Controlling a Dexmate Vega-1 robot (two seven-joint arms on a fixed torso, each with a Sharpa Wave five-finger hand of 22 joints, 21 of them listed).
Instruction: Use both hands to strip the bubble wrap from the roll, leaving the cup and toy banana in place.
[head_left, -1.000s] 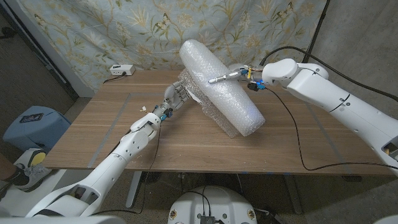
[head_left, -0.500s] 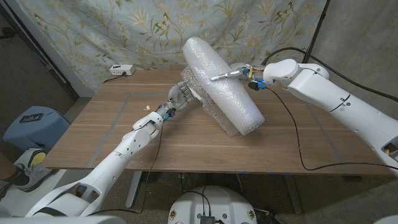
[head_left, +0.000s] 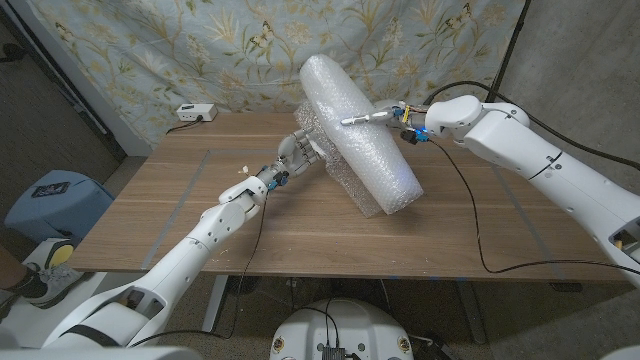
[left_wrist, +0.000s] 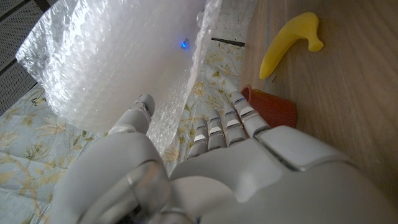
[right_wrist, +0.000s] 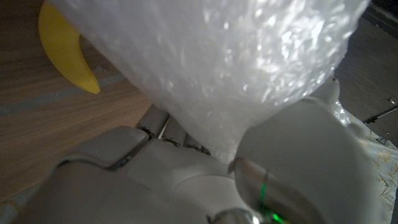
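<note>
With the roll (head_left: 358, 130) tilted up off the table (head_left: 200, 200), the peel will go best if the right robot hand (head_left: 385, 117) steadies it while the left robot hand (head_left: 300, 152) draws the loose sheet (left_wrist: 186, 118) away low, clear of the cup (left_wrist: 271, 107) and toy banana (left_wrist: 287, 43). The right grips the roll's far-right flank; the left sits at its left underside, fingers on the sheet, but whether it is actually gripping I cannot tell.

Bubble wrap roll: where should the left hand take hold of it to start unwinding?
Probably the loose sheet hanging off the bubble wrap roll, seen beside the left hand in its wrist view. Come from the robot's left, pinching that free edge. The roll stands tilted with the right hand on its far side, so the wound body is already held.
</note>
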